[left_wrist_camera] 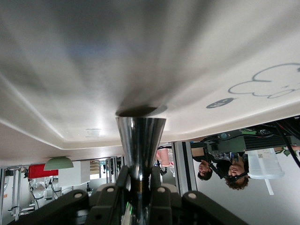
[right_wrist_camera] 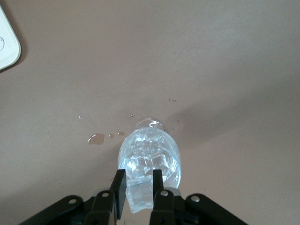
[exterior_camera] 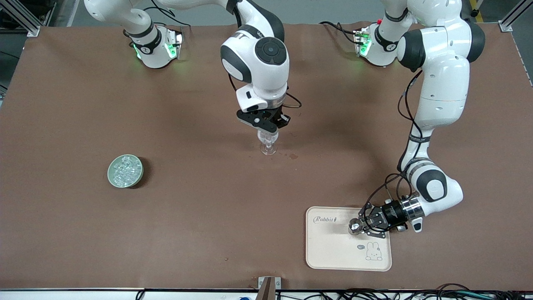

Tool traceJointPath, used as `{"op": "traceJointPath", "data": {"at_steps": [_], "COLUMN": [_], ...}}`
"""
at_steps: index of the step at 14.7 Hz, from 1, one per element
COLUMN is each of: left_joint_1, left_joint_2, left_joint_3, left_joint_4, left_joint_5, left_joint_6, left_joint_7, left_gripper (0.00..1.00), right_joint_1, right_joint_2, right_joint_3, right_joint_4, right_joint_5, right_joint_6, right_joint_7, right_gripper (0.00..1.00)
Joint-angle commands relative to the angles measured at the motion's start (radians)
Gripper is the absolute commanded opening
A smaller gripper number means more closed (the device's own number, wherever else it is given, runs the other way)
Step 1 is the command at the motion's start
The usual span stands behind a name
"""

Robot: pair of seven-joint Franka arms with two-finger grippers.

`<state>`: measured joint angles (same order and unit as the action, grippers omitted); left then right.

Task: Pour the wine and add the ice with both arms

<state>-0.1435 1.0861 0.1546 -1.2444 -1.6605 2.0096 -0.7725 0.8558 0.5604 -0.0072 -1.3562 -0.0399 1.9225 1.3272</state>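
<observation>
A clear stemmed glass (exterior_camera: 268,146) stands mid-table with several ice cubes in it (right_wrist_camera: 149,154). My right gripper (exterior_camera: 266,130) hangs right over its rim, shut on one ice cube (right_wrist_camera: 140,197) between its fingers (right_wrist_camera: 138,174). More ice fills a green bowl (exterior_camera: 125,171) toward the right arm's end of the table. My left gripper (exterior_camera: 361,227) lies low over the cream rabbit tray (exterior_camera: 333,250), shut on a shiny metal cup (exterior_camera: 354,227). In the left wrist view the cup (left_wrist_camera: 140,136) meets the tray (left_wrist_camera: 140,56) with my left gripper (left_wrist_camera: 139,176) round its narrow part. The wine is out of view.
A small brownish spill (exterior_camera: 293,156) and a few droplets (right_wrist_camera: 96,138) lie on the brown table beside the glass. A corner of the tray (right_wrist_camera: 7,42) shows in the right wrist view. A metal bracket (exterior_camera: 268,285) sits at the table's front edge.
</observation>
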Motion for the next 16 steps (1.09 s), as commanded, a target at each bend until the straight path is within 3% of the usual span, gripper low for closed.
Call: {"op": "traceJointPath", "data": {"at_steps": [1, 3, 6, 10, 12, 15, 16], "left_joint_1": [0.013, 0.022, 0.024, 0.031, 0.050, 0.051, 0.053], "left_joint_2": [0.015, 0.015, 0.011, -0.008, -0.014, -0.014, -0.012], "left_joint_3": [0.002, 0.005, 0.007, 0.011, 0.017, 0.115, 0.158], "left_joint_4": [0.019, 0.017, 0.011, 0.008, -0.009, -0.010, -0.010], "left_joint_5": [-0.032, -0.028, -0.028, -0.016, -0.012, -0.012, -0.010], "left_joint_6": [-0.038, -0.087, -0.095, -0.113, -0.200, -0.387, -0.473], "left_joint_7": [0.013, 0.025, 0.035, 0.035, 0.036, 0.036, 0.036], "left_gripper": [0.22, 0.96, 1.00, 1.00, 1.00, 1.00, 1.00], "right_joint_1": [0.009, 0.009, 0.008, 0.008, -0.003, -0.044, -0.069], "right_joint_2": [0.007, 0.007, 0.007, 0.006, -0.007, -0.089, -0.129], "right_joint_3": [-0.007, -0.007, -0.005, -0.005, -0.007, -0.020, -0.020], "right_joint_4": [0.011, 0.011, 0.012, 0.014, 0.016, 0.017, 0.017], "right_joint_5": [-0.012, -0.012, -0.011, -0.011, -0.011, -0.012, -0.011], "right_joint_6": [-0.003, -0.005, -0.008, -0.010, -0.014, -0.095, -0.132], "right_joint_7": [0.012, 0.009, 0.009, 0.003, 0.000, -0.043, -0.081], "right_gripper": [0.13, 0.24, 0.50, 0.58, 0.64, 0.95, 1.00]}}
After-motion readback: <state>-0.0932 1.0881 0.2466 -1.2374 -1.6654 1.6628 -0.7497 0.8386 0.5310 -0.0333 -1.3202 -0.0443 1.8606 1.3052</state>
